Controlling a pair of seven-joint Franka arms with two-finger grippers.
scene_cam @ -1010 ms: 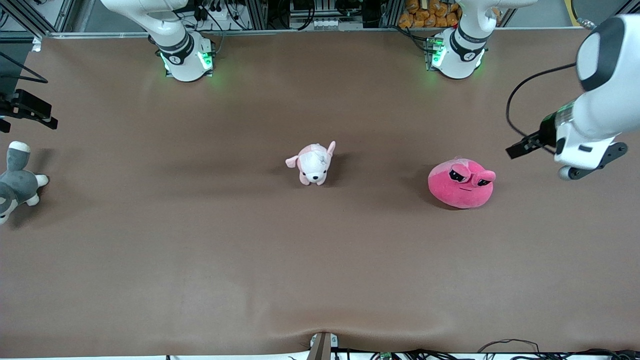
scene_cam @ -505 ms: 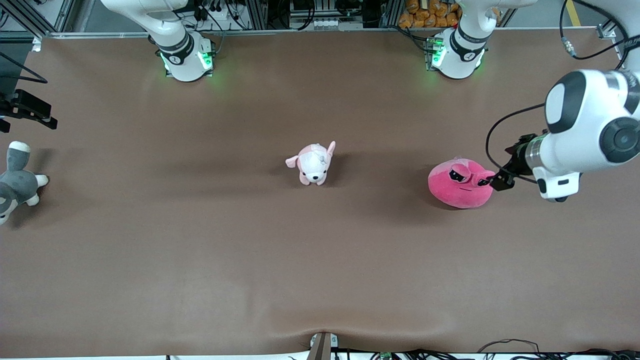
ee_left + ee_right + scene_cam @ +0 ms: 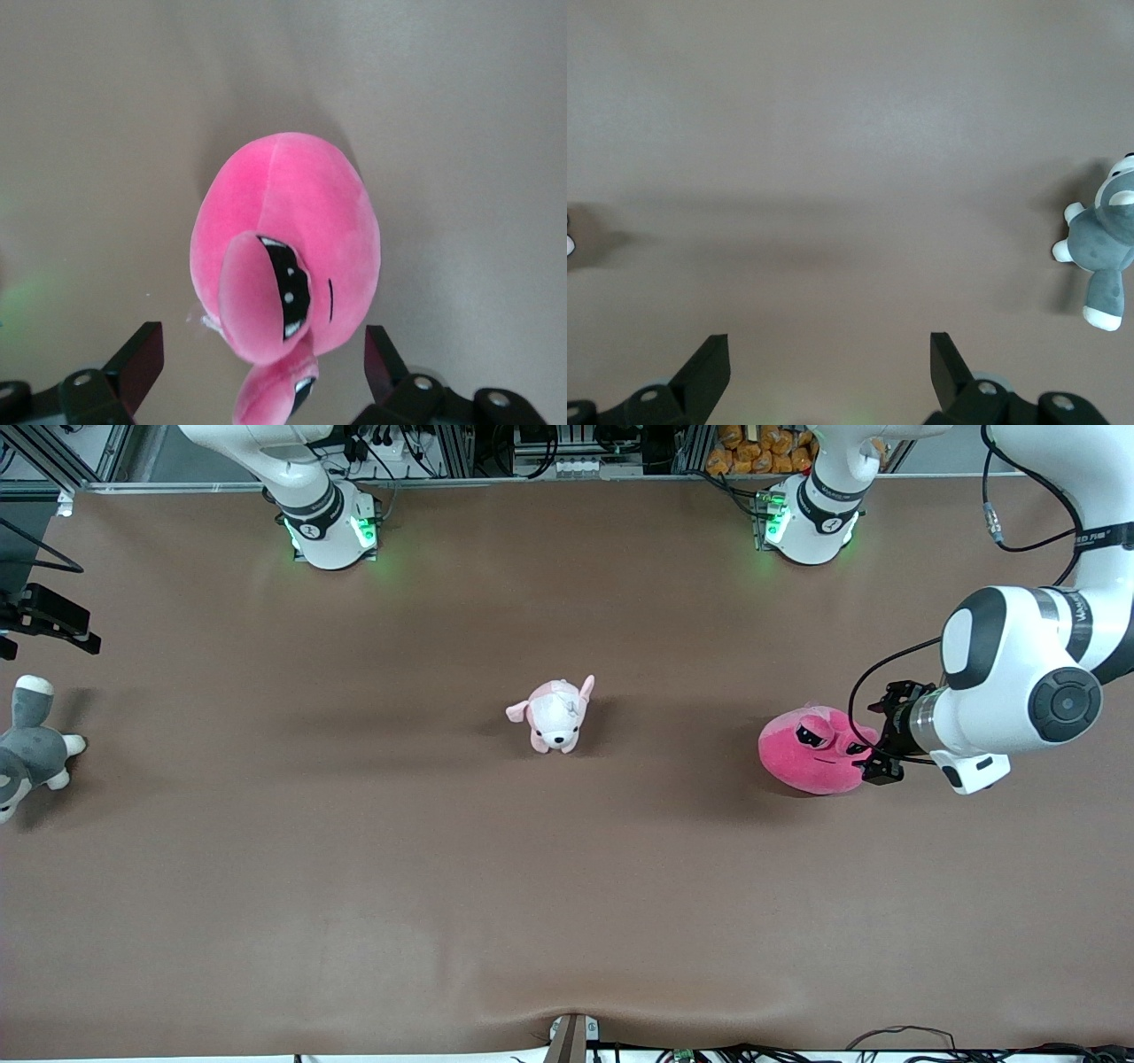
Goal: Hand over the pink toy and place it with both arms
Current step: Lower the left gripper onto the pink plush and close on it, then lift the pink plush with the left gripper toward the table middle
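The pink toy (image 3: pixel 811 757) is a hot-pink round plush with two bulging black eyes, sitting upright on the brown table toward the left arm's end. My left gripper (image 3: pixel 873 755) is still well above it, on the side toward the left arm's end of the table. In the left wrist view the toy (image 3: pixel 292 221) fills the middle, and one bulging eye shows between the open fingers of the left gripper (image 3: pixel 264 350). Neither finger touches it. My right gripper (image 3: pixel 62 624) waits over the right arm's end of the table, open and empty (image 3: pixel 830 354).
A pale pink-and-white puppy plush (image 3: pixel 556 715) stands at the table's middle. A grey-and-white plush animal (image 3: pixel 31 753) lies at the right arm's end of the table, also seen in the right wrist view (image 3: pixel 1103 252). The bases (image 3: pixel 328 527) of two other arms stand along the table's back edge.
My left arm has swung down and in toward the pink toy, bringing its open gripper from well clear of the toy to above its eyes. The right arm has not moved.
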